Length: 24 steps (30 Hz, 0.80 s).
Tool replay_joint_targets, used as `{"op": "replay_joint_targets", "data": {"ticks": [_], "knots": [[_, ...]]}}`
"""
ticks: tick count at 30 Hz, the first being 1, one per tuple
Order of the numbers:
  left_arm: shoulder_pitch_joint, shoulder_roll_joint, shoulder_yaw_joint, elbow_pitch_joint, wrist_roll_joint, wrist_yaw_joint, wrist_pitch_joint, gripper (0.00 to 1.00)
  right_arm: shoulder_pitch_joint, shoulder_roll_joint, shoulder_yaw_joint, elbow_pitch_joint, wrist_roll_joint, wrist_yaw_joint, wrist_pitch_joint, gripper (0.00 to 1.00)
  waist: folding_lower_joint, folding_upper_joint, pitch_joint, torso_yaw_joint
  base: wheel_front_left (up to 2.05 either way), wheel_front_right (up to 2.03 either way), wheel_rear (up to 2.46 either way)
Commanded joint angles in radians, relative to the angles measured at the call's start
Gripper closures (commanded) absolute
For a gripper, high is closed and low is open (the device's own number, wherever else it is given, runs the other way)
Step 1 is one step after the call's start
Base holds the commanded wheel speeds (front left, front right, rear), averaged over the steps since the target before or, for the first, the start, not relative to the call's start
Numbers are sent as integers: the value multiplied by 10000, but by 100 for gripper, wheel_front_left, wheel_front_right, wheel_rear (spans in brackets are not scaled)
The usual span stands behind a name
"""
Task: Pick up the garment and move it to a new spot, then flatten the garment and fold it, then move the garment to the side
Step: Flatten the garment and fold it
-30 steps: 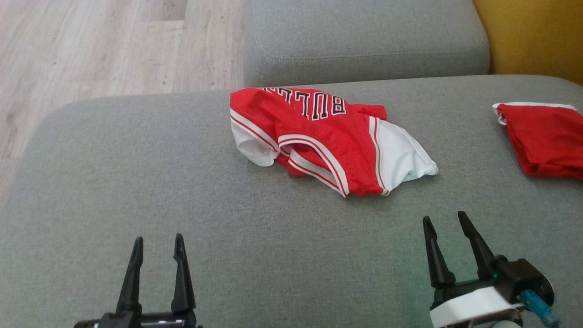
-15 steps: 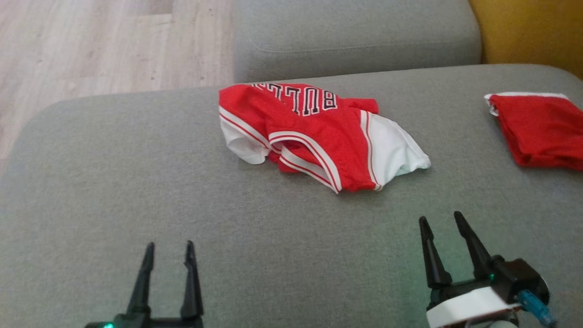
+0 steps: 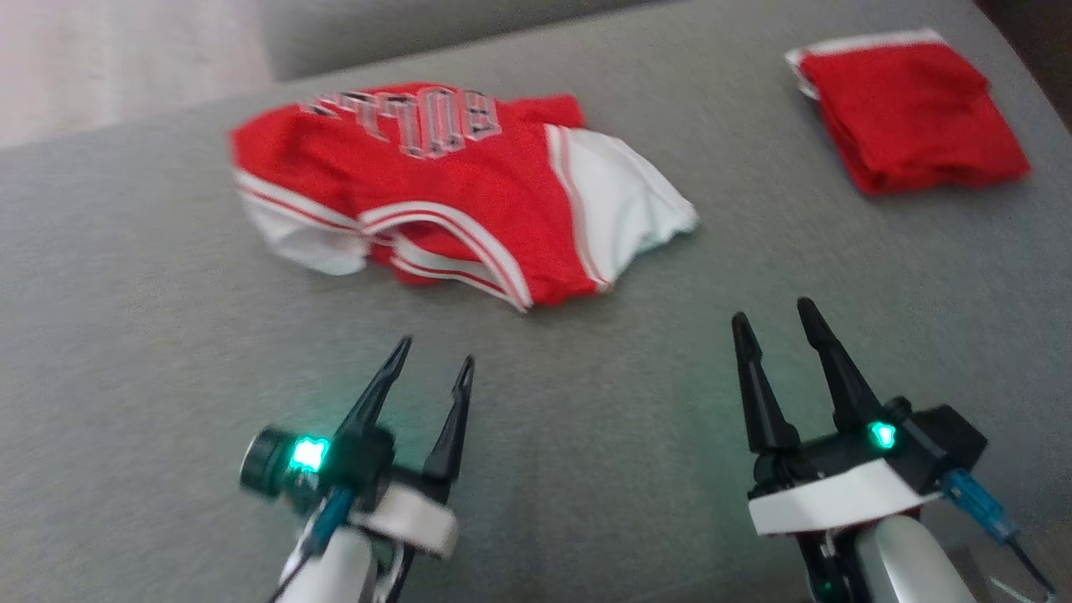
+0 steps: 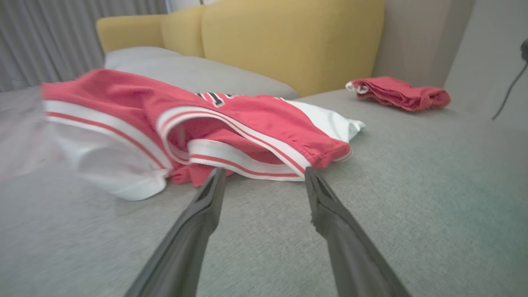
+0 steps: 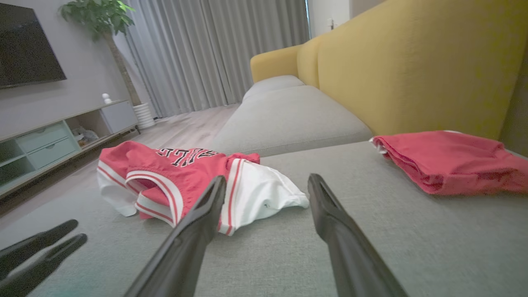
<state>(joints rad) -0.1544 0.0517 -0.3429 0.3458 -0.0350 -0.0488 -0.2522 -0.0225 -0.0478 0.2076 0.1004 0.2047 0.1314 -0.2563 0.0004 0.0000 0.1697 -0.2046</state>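
Grey sofa seat [image 3: 126, 352] underneath, yellow backrest [image 4: 288, 41] behind. Lower left of centre: left hand [image 3: 437, 350], fingers spread wide, gripping nothing, tips just short of the garment [image 3: 419, 184]. Upper centre: that garment, crumpled, red with white panels and striped trim, lying on the seat, lettering along its far edge. Lower right: right hand [image 3: 772, 310], likewise wide open and empty, near the white flap. Upper right: folded red cloth [image 3: 909, 117], well apart.
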Motion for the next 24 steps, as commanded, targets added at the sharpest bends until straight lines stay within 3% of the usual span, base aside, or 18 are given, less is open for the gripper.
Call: {"op": "replay_joint_targets", "data": {"ticks": [1,7,15,16,17,18,19,24], "knots": [[-718,-1,132,193,125,-103,-95,0,-336,-25,295,-344,88,-7,-55,0,-4,0,986,-1019,0,0,0],[-2700,127,-158,2884,443,-268,282,0,-659,-24,356,-443,401,-7,-55,0,-4,0,1746,-2048,0,0,0],[-3663,233,-221,3724,529,-148,21,0,-736,-24,390,-469,589,-7,-55,0,-4,0,1997,-2518,0,0,0],[-3717,256,-268,3694,585,-99,-18,4,-735,-24,395,-456,603,-7,-55,0,-4,0,1984,-2544,0,0,0],[-3751,268,-322,3613,642,-42,-47,51,-727,-24,394,-442,615,-7,-55,0,-4,0,1956,-2560,0,0,0],[-3764,267,-372,3509,677,1,-66,81,-711,-24,381,-426,622,-7,-55,0,-4,0,1909,-2565,0,0,0],[-3770,268,-431,3397,709,19,-78,100,-684,-24,367,-408,621,-7,-55,0,-4,0,1858,-2562,0,0,0],[-3799,400,-568,2197,763,160,-91,100,-683,-24,448,-337,584,-7,-55,0,-4,0,1572,-2555,0,0,0]]}}
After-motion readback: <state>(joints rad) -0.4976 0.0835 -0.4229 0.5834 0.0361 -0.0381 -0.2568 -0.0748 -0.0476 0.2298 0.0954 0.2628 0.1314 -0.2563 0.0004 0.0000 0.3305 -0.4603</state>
